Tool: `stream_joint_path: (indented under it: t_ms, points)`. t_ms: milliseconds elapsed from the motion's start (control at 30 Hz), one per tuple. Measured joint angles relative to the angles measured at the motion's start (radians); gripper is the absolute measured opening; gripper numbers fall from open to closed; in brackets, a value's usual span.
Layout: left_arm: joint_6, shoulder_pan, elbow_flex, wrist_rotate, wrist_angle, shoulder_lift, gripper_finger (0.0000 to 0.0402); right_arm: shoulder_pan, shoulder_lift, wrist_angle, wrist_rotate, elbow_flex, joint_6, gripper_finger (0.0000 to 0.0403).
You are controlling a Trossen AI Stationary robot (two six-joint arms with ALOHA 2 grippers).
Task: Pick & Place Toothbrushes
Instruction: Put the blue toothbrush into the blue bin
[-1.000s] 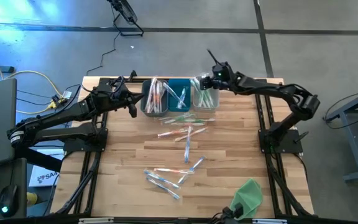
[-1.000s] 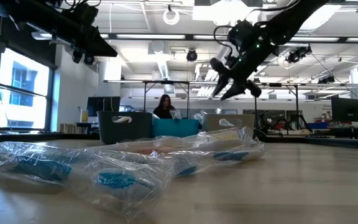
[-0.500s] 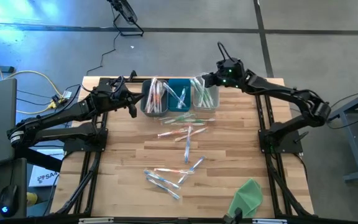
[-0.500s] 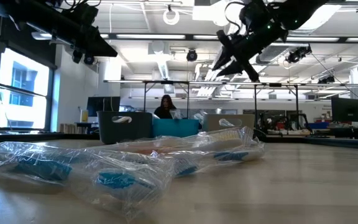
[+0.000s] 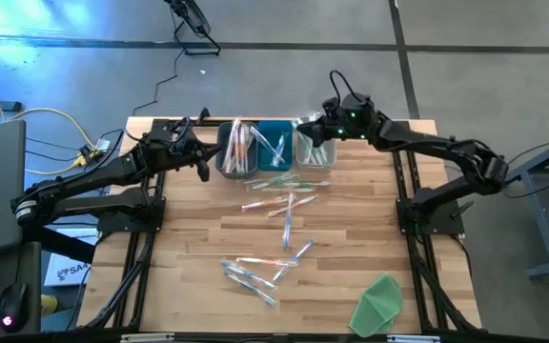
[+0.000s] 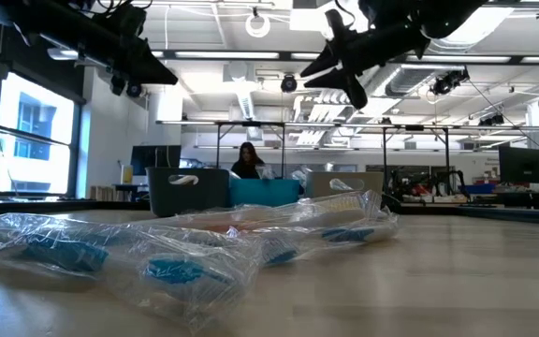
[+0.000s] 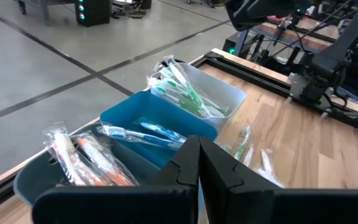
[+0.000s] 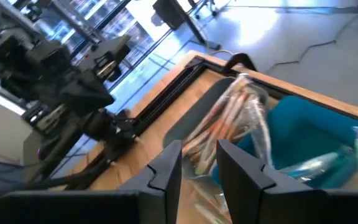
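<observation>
Three plastic bins (image 5: 276,148) in a row at table's 12 o'clock, toothbrushes (image 5: 240,145) in each; loose wrapped toothbrushes (image 5: 284,204) centre; green cloth (image 5: 377,305) at 5 o'clock.

Three bins (image 5: 275,146), two arms (image 5: 93,181), one green cloth (image 5: 377,305).

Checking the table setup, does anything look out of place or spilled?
Yes. Wrapped toothbrushes lie scattered loose across the table instead of in the three bins, and a crumpled green cloth sits at the near right edge.
</observation>
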Motion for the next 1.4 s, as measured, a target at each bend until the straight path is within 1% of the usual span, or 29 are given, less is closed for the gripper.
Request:
stream_joint_path:
  t_ms: [100, 333, 533, 633, 900, 1033, 1167, 1300, 1400]
  points:
    - [0.0, 0.0, 0.0, 0.018, 0.0, 0.0, 0.0, 0.032, 0.0, 0.002, 0.0, 0.0, -0.022, 0.0093]
    - [-0.004, 0.0, 0.0, 0.019, 0.0, 0.0, 0.0, 0.103, 0.0, 0.002, 0.007, 0.0, -0.03, 0.0093]
    - [-0.004, 0.0, 0.0, 0.02, 0.0, 0.0, 0.0, 0.177, 0.0, 0.001, 0.06, 0.0, -0.025, 0.0093]
    - [-0.005, 0.0, 0.0, 0.055, 0.0, 0.0, 0.0, 0.226, 0.0, 0.001, 0.094, 0.0, -0.021, 0.0093]
    - [-0.01, 0.0, 0.0, 0.199, -0.006, 0.0, 0.0, 0.371, 0.0, 0.001, 0.215, 0.0, -0.018, 0.0093]
    - [-0.056, 0.0, 0.0, 0.204, -0.041, 0.0, 0.0, 0.432, 0.001, 0.0, 0.267, 0.0, -0.018, 0.0093]
    - [-0.1, 0.0, 0.0, 0.204, -0.086, 0.0, 0.0, 0.476, 0.001, -0.001, 0.292, 0.0, -0.018, 0.0093]
    - [-0.154, 0.0, 0.0, 0.21, -0.128, 0.0, 0.0, 0.495, 0.001, -0.006, 0.294, 0.0, -0.019, 0.0093]
    - [-0.158, 0.0, 0.0, 0.222, -0.12, 0.0, 0.0, 0.494, 0.001, -0.008, 0.295, 0.0, -0.021, 0.0093]
